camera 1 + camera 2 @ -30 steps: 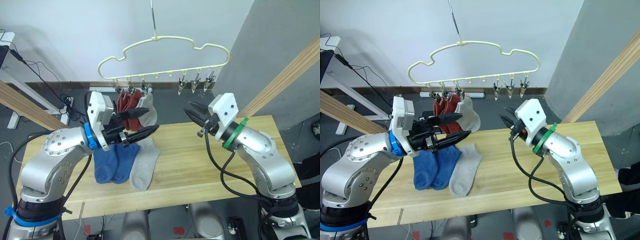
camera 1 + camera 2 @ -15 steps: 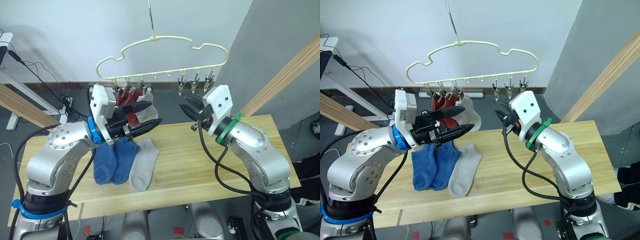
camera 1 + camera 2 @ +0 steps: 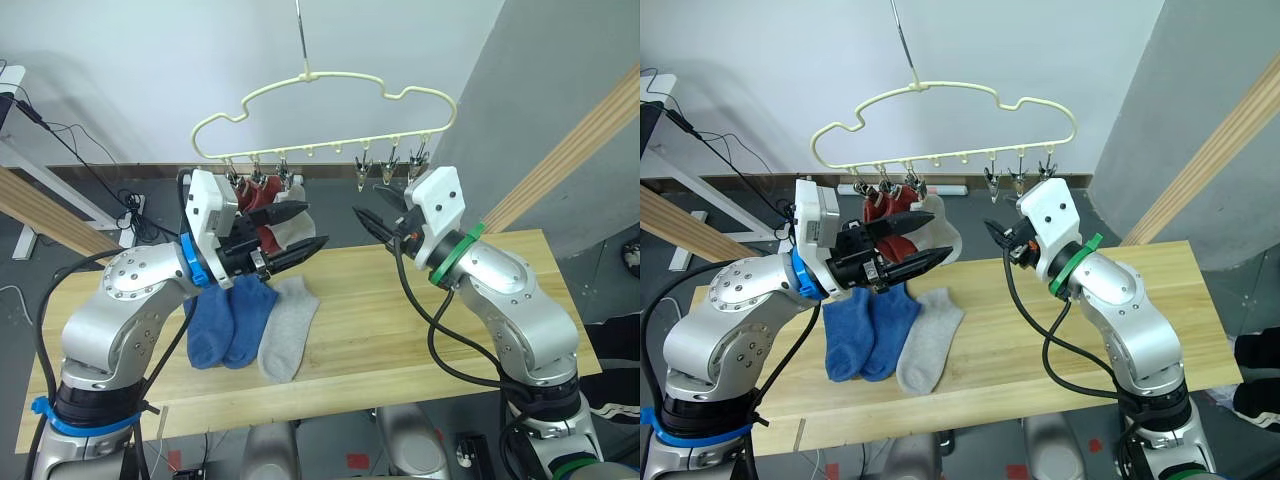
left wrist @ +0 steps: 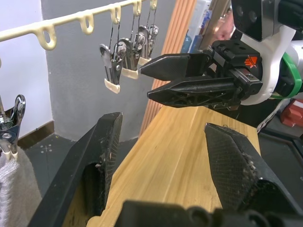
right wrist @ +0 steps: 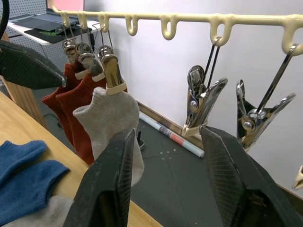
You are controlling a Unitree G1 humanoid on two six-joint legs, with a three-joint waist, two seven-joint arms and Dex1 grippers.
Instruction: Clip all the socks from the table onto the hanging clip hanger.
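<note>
The pale-yellow clip hanger hangs above the table's far edge. Its left clips hold two red socks and a grey sock. On the table lie two blue socks side by side and a grey sock next to them. My left gripper is open and empty, raised just in front of the hung socks. My right gripper is open and empty too, below the hanger's bare clips, facing the left one across a short gap.
Squared wooden beams slant past on the right and on the left. A grey wall panel stands behind the right arm. Cables lie on the floor beyond the table. The table's right half is bare wood.
Both arms have risen a little toward the hanger. The right gripper has moved left and up under the bare clips. Both grippers stay open, and the socks have not moved.
</note>
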